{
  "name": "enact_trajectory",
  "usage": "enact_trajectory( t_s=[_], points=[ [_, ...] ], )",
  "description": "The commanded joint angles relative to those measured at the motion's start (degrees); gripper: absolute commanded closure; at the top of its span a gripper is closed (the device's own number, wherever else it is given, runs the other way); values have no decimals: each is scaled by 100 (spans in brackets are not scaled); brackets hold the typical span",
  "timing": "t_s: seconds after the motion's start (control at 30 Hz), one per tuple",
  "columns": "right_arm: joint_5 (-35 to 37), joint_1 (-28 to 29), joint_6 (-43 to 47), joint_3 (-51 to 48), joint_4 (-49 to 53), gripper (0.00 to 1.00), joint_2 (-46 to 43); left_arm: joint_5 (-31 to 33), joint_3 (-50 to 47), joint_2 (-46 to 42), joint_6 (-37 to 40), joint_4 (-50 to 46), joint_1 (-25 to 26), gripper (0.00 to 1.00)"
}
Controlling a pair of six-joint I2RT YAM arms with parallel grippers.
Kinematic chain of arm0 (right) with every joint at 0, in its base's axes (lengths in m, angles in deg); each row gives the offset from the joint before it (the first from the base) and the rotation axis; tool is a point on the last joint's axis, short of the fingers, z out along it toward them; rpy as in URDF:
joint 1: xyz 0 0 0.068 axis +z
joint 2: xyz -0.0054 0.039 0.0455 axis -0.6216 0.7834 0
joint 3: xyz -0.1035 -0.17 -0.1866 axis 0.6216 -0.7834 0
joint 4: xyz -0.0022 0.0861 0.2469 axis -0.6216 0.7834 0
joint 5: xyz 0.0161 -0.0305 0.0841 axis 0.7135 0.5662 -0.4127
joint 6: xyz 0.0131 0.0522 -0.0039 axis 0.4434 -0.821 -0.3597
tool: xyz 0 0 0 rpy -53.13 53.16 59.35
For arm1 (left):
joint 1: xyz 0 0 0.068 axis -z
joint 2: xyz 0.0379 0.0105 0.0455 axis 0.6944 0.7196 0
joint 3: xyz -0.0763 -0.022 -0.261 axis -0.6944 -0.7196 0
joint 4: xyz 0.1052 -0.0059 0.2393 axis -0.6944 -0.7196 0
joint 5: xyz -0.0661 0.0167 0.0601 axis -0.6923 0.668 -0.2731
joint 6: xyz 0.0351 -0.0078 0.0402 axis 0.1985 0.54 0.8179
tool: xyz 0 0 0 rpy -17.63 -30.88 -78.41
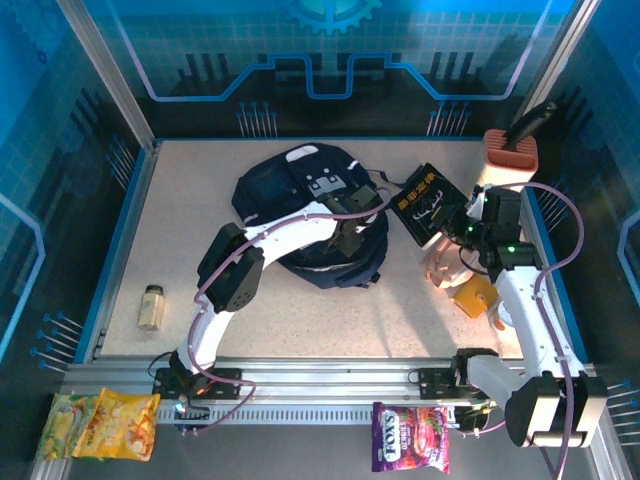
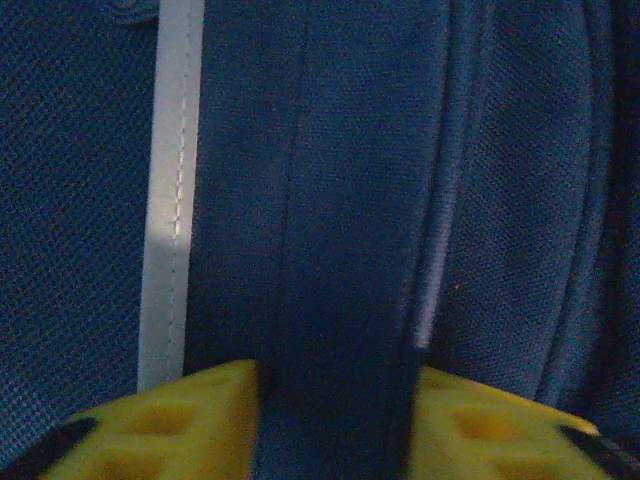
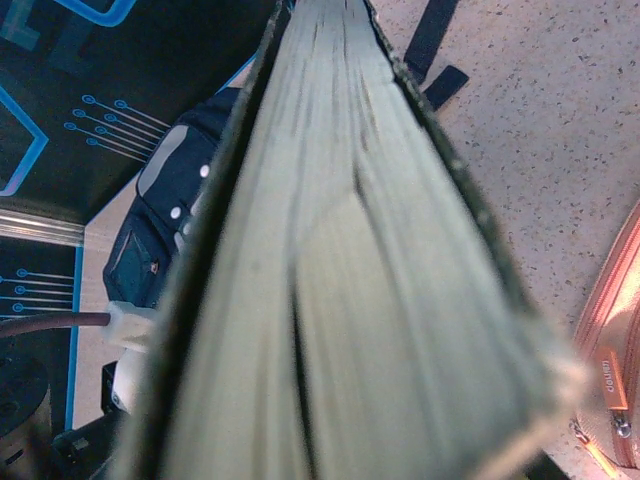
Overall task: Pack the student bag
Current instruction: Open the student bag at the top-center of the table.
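Packing looks barely begun: the bag (image 1: 300, 190) sits toward the far edge of the tabletop (image 1: 330, 320), left pincer (image 2: 332, 415) closing on a fold of it, right pincer (image 1: 450, 225) gripping a book (image 1: 428, 203) just right of it, not yet in. 1 bottle (image 1: 152, 306) waits by the left edge; the near edge offers open room.

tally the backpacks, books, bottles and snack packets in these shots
student bag: 1
book: 1
small bottle: 1
yellow snack packets: 2
purple snack packet: 1
total: 6
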Motion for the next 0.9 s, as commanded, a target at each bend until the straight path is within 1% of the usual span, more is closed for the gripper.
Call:
enact_trajectory(
  t_s=[0.0, 0.07, 0.17, 0.27, 0.33, 0.4, 0.47, 0.63, 0.73, 0.87],
  points=[
    [-111, -136, -19, 45, -282, 93, -204, 206, 169, -207, -208, -175, 4, 77],
    [-82, -156, 7, 63, -237, 94, -224, 192, 146, -451, -242, -119, 1, 83],
    [-44, -201, 47, 64, -163, 94, -290, 214, 0, -915, -305, 98, -13, 89],
    [-57, -262, 43, 28, -90, 93, -375, 199, -281, -1425, -411, 502, -90, 100],
    [-110, -273, 35, 28, -63, 93, -428, 207, -512, -1734, -449, 816, -151, 100],
    [-190, -273, 2, -171, -37, 93, -476, 251, -715, -1973, -538, 1132, -224, 100],
    [-336, -273, -78, -248, -35, 93, -525, 286, -874, -2172, -732, 1388, -338, 100],
    [-1069, -200, -570, -557, -403, 93, -599, 181, -1091, -2502, -1099, 1952, -582, 100],
    [-1374, 81, -1001, -796, -862, 93, -661, 76, -1033, -2529, -1200, 2135, -647, 100],
    [-1480, 669, -1629, -984, -1612, 92, -555, -81, -872, -2482, -1238, 2198, -643, 100]
  ],
)
